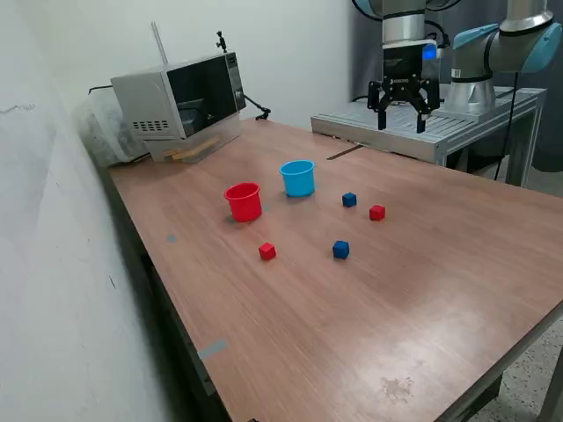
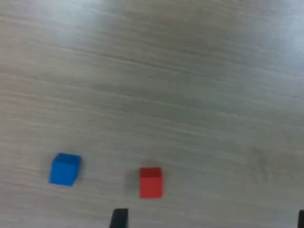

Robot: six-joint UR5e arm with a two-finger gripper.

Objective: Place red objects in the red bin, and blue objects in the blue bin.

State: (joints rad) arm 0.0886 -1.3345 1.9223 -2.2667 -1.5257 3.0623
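In the exterior view, the end effector (image 1: 402, 107) hung spread and empty at the desk's (image 1: 369, 299) one o'clock; four cubes lay outside the red bin (image 1: 244, 201) and blue bin (image 1: 298, 178), nothing sorted. In the wrist view, a blue cube (image 2: 64, 168) lay at nine o'clock of a red cube (image 2: 151, 182), so descent onto one seemed next.

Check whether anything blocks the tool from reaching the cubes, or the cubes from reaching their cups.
Nothing visible does. The tool hangs open above the far end of the table. The red cubes and blue cubes lie apart on bare wood, with open paths to the red cup and blue cup.
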